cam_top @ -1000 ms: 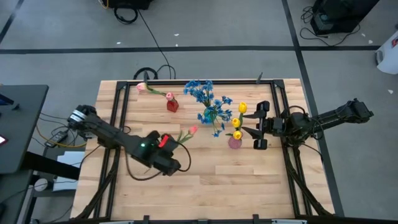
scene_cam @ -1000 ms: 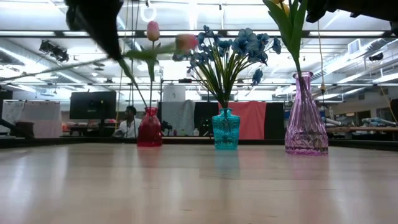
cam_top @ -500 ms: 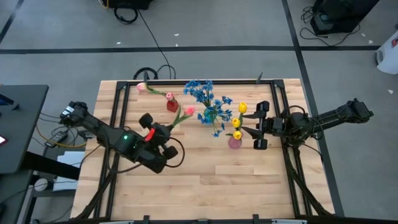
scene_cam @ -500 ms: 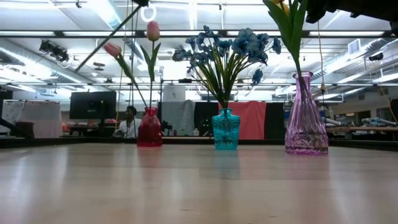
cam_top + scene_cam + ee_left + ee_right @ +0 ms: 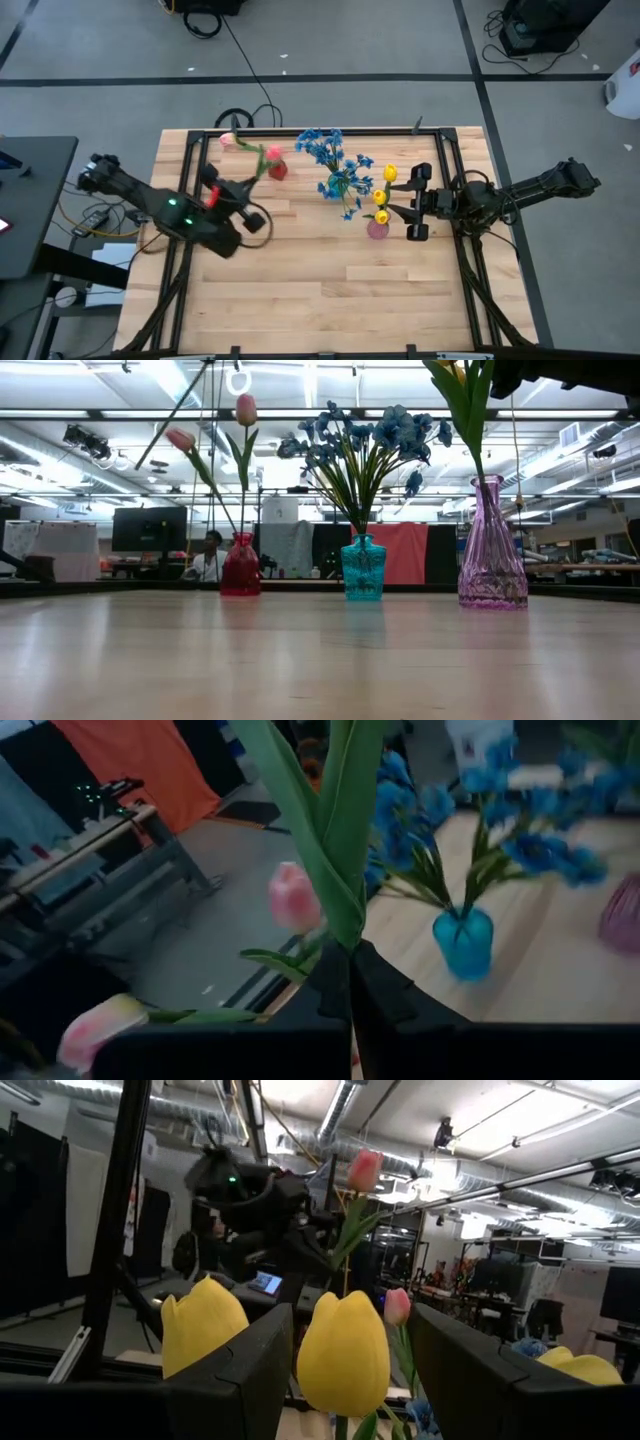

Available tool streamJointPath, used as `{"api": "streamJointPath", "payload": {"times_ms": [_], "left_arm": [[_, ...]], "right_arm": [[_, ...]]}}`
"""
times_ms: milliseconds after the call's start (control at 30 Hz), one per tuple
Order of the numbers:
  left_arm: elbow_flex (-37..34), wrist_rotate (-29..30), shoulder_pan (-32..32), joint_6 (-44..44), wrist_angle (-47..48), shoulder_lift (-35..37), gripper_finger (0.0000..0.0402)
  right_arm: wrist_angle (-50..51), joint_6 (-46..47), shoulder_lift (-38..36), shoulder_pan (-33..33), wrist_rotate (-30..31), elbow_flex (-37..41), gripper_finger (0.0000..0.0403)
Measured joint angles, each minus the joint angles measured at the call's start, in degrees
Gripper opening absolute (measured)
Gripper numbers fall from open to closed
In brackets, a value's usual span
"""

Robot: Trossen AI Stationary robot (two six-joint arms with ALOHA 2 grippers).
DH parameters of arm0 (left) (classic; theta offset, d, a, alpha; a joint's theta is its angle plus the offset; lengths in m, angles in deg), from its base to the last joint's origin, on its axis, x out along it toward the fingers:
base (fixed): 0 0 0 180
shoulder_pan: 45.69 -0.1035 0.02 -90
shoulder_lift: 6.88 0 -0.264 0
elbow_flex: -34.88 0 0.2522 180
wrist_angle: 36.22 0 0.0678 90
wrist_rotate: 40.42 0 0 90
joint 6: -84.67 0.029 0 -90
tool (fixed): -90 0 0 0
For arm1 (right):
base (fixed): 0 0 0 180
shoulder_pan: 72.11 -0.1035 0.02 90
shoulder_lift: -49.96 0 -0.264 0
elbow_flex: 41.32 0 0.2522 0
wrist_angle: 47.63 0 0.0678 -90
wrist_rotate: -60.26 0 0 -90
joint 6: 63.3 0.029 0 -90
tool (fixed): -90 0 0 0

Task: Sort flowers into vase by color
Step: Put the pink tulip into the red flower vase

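Observation:
My left gripper (image 5: 244,186) is shut on a pink tulip (image 5: 365,1170), which it carries just left of the red vase (image 5: 277,169). Two more pink tulips (image 5: 181,438) (image 5: 246,408) stand with their stems in that vase. The blue vase (image 5: 335,187) holds the blue sprays (image 5: 320,146). The purple vase (image 5: 377,229) holds yellow tulips (image 5: 390,173). My right gripper (image 5: 412,203) stands open just right of the purple vase, with a yellow bloom (image 5: 343,1350) in front of its fingers. My left gripper pinches the tulip's green stem between its two fingers, where the leaves spread (image 5: 345,935). The fingers come at it from the table's left, nearly level, and lie across the stem. The flower is lifted clear and stands almost upright, bloom on top, its bare lower stem (image 5: 170,418) slanting down below the fingers.
A black frame (image 5: 200,160) runs along the table's far, left and right sides. The three vases stand in a loose row across the far half. Bare wood (image 5: 330,290) lies toward the near edge. A person (image 5: 208,555) sits in the room behind.
My left gripper has risen and gone toward the table's far left corner, tipping from steeply down to nearly level. The pink tulip has swung from lying almost level to nearly upright, and its bloom has gone from beside the blue vase to the red vase.

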Motion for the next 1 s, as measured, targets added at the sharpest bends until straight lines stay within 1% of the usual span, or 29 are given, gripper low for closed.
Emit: {"api": "streamJointPath", "payload": {"times_ms": [133,200,233,300,367,433,467,500,533,633,733,833,933,1000], "left_arm": [[-7.24,1.06,-1.14,2.02,-6.91,8.03,0.0],[-11.59,0.1,-2.22,5.45,-13.51,11.32,0.0],[-13.61,-1.7,-2.97,8.16,-18.29,12.7,0.0],[-17.53,-7.84,-4.82,15.57,-30.75,15.02,0.0],[-20.88,-16.92,-6.57,25.31,-46.26,15.95,0.0],[-23.19,-25.3,-7.66,34.31,-58.65,15.87,0.0],[-23.88,-28.23,-7.97,38.15,-63.26,15.78,0.0],[-24.36,-29.9,-8.26,41.86,-67.02,15.78,0.0],[-24.67,-30.28,-8.6,45.05,-70.32,15.81,0.0],[-25.95,-30.31,-10.55,51.96,-75.74,16.79,0.0],[-28.63,-32.54,-13.68,54.0,-78.97,18.0,0.0],[-33.21,-34.78,-15.97,54.19,-82.53,19.7,0.0],[-38.59,-34.61,-17.01,56.7,-88.31,21.83,0.0],[-41.83,-33.33,-17.33,58.49,-91.67,23.67,0.0]], "right_arm": [[-0.39,0.02,0.0,0.01,-0.07,0.0,0.0211],[-0.36,0.33,0.0,0.02,-0.07,-0.01,0.0211],[-0.45,0.46,0.0,0.02,-0.07,-0.01,0.0211],[-0.55,0.46,0.0,0.0,-0.09,0.01,0.0211],[-0.59,0.46,0.0,0.02,-0.08,0.0,0.0211],[-0.61,0.46,0.0,0.08,-0.1,0.0,0.0211],[-0.58,0.46,0.0,0.1,-0.1,0.01,0.0211],[-0.59,0.46,0.0,0.11,-0.1,0.01,0.0211],[-0.56,0.46,0.0,0.11,-0.1,-0.01,0.0211],[-0.46,0.71,0.1,0.11,-0.12,0.0,0.0211],[-0.21,0.87,0.34,0.11,-0.14,0.01,0.0211],[0.06,0.9,0.31,0.11,-0.14,-0.01,0.0211],[0.27,0.9,0.31,0.11,-0.14,0.0,0.0211],[0.6,0.9,0.31,0.11,-0.14,0.01,0.0211]]}}
